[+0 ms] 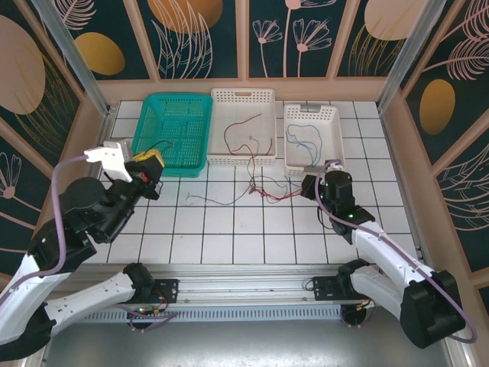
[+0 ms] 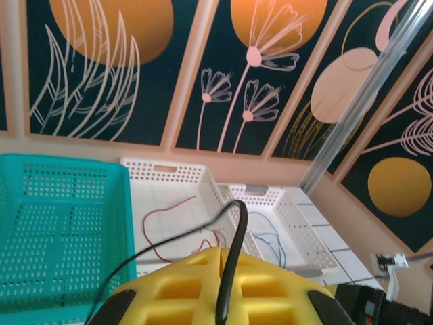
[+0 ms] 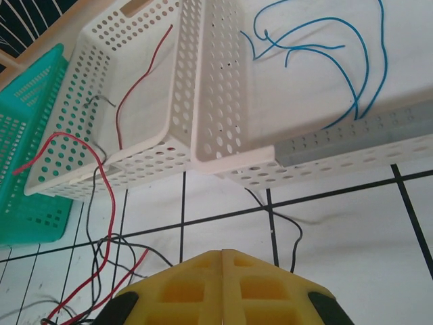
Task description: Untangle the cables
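Left gripper (image 1: 150, 160), mid-left, has its jaws shut on a black cable (image 2: 235, 237). Right gripper (image 3: 223, 261) is shut, nothing visibly held. Tangled cables (image 1: 260, 193) lie mid-worktop (image 1: 229, 237). Pulling could tighten knots or snag the white basket (image 1: 241, 160).

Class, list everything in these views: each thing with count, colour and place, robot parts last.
teal basket: one, teal, table's far left.
white baskets: two, white, to its right.
red cable: at least one, red, in centre white basket.
blue cables: several, blue, in right white basket.
tangled cables: several, red and black, on tiles before the baskets.
black cable: one, black, pinched in left end effector.
left end effector: one, yellow fingers, by teal basket.
right end effector: one, yellow fingers, shut, near tangle.
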`<action>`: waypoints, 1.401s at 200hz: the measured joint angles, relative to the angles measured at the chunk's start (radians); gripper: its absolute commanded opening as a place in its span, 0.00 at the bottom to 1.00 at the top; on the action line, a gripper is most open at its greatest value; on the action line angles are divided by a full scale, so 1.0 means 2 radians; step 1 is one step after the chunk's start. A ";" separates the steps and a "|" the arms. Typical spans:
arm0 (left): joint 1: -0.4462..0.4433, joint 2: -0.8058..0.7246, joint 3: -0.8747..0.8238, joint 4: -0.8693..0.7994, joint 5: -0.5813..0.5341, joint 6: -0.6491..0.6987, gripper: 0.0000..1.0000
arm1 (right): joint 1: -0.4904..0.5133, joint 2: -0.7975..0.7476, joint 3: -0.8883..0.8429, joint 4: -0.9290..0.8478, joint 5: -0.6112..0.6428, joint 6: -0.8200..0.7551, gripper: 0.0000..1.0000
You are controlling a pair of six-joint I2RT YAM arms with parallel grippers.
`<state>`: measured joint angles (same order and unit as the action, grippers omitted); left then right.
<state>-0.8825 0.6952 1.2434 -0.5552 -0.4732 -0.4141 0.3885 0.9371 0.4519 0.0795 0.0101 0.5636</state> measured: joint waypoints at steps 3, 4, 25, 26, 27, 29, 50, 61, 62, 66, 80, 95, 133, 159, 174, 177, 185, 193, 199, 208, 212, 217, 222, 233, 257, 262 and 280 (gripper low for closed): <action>0.000 0.000 0.001 -0.001 -0.002 0.002 0.00 | 0.000 -0.002 -0.002 0.000 0.000 0.000 0.00; 0.000 0.000 0.002 -0.001 -0.002 0.002 0.00 | 0.000 -0.003 -0.002 0.000 0.000 0.000 0.00; 0.000 0.003 0.004 -0.007 -0.011 0.012 0.00 | 0.000 -0.020 -0.012 -0.001 -0.009 -0.002 0.00; 0.000 0.003 0.004 -0.008 -0.013 0.013 0.00 | 0.000 -0.021 -0.013 -0.001 -0.010 -0.002 0.00; 0.000 0.004 0.004 -0.008 -0.013 0.013 0.00 | 0.000 -0.022 -0.013 -0.001 -0.010 -0.002 0.00; 0.000 0.004 0.004 -0.009 -0.013 0.014 0.00 | 0.000 -0.024 -0.014 -0.001 -0.011 -0.002 0.00; 0.000 0.019 0.004 -0.011 -0.023 0.028 0.00 | 0.000 -0.048 -0.025 -0.001 -0.029 -0.004 0.00; 0.000 0.028 0.004 -0.010 -0.028 0.035 0.00 | 0.000 -0.061 -0.028 -0.001 -0.039 -0.005 0.00; 0.000 0.029 0.004 -0.010 -0.028 0.036 0.00 | 0.000 -0.062 -0.029 -0.001 -0.039 -0.005 0.00; 0.000 0.033 0.004 -0.010 -0.030 0.038 0.00 | 0.000 -0.066 -0.029 -0.001 -0.043 -0.006 0.00; 0.000 0.046 0.006 -0.009 -0.035 0.049 0.00 | 0.000 -0.080 -0.029 -0.001 -0.057 -0.010 0.00; 0.000 0.060 0.011 -0.006 -0.042 0.061 0.00 | 0.000 -0.097 -0.029 -0.001 -0.070 -0.015 0.00; 0.001 0.100 0.028 0.017 -0.060 0.091 0.00 | 0.000 -0.131 -0.029 -0.001 -0.098 -0.020 0.00; 0.033 0.128 0.037 0.032 -0.048 0.105 0.00 | 0.001 -0.146 -0.029 -0.005 -0.109 -0.022 0.00; 0.080 0.142 0.041 0.043 -0.024 0.106 0.00 | 0.003 -0.151 -0.029 -0.008 -0.112 -0.023 0.00; 0.092 0.146 0.042 0.046 -0.020 0.106 0.00 | 0.003 -0.151 -0.029 -0.009 -0.112 -0.024 0.00; 0.122 0.154 0.043 0.051 -0.005 0.106 0.00 | 0.004 -0.154 -0.029 -0.012 -0.115 -0.025 0.00; 0.149 0.162 0.045 0.055 0.009 0.106 0.00 | 0.005 -0.155 -0.028 -0.016 -0.116 -0.026 0.00; 0.169 0.168 0.047 0.059 0.021 0.104 0.00 | 0.007 -0.157 -0.027 -0.019 -0.118 -0.026 0.00; 0.196 0.177 0.047 0.067 0.039 0.102 0.00 | 0.010 -0.159 -0.026 -0.021 -0.121 -0.027 0.00; 0.206 0.182 0.048 0.070 0.046 0.101 0.00 | 0.012 -0.160 -0.025 -0.022 -0.122 -0.027 0.00; 0.219 0.188 0.048 0.074 0.055 0.099 0.00 | 0.015 -0.162 -0.023 -0.024 -0.124 -0.027 0.00; 0.230 0.193 0.048 0.078 0.062 0.098 0.00 | 0.018 -0.164 -0.021 -0.026 -0.124 -0.027 0.00; 0.253 0.206 0.049 0.087 0.078 0.091 0.00 | 0.026 -0.167 -0.015 -0.031 -0.125 -0.028 0.00; 0.292 0.234 0.049 0.111 0.109 0.076 0.00 | 0.048 -0.171 -0.002 -0.032 -0.128 -0.031 0.00; 0.299 0.239 0.049 0.116 0.115 0.075 0.00 | 0.053 -0.172 0.000 -0.033 -0.128 -0.031 0.00; 0.323 0.263 0.049 0.134 0.127 0.066 0.00 | 0.071 -0.172 0.006 -0.036 -0.125 -0.034 0.00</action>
<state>-0.2367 1.2213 1.3411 -0.2874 -0.2195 -0.2829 0.5312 0.5934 0.4633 0.0074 -0.2401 0.4950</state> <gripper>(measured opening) 0.048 0.064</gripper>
